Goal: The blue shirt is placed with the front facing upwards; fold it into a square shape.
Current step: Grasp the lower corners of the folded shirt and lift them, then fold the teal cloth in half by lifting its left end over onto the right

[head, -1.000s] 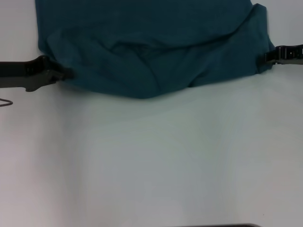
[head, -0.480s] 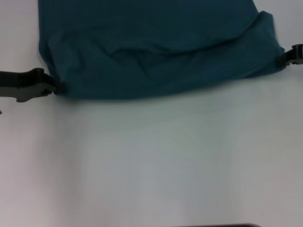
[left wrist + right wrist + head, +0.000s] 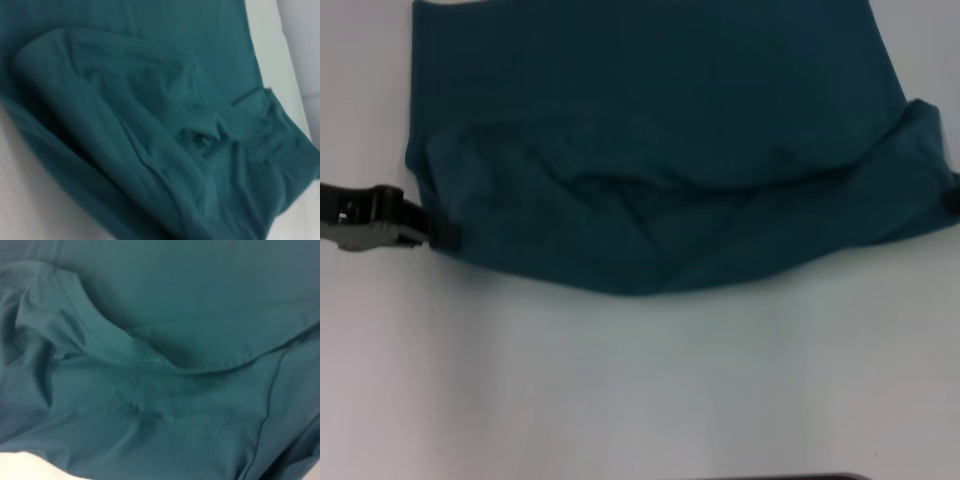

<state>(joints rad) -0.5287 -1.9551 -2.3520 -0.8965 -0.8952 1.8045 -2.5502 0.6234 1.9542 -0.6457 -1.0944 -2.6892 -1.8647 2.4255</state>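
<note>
The blue shirt (image 3: 660, 150) lies on the white table, its near part doubled over the rest in a sagging, wrinkled fold. My left gripper (image 3: 445, 236) is shut on the fold's left corner. Only a dark tip of my right gripper (image 3: 953, 200) shows at the picture's right edge, where the fold's right corner is drawn up to it. In the left wrist view the shirt (image 3: 150, 125) fills the frame with creased layers. The right wrist view shows the shirt (image 3: 160, 365) with a curved hem seam. No lettering shows.
Bare white table (image 3: 640, 400) spreads between the shirt and the robot. A dark strip (image 3: 780, 477) lies along the bottom edge of the head view. White table also shows beside the cloth in both wrist views.
Both grippers have come toward the robot and moved outward, drawing the folded layer with them. The right gripper has slid almost out of the head view. The fold's middle now sags lower.
</note>
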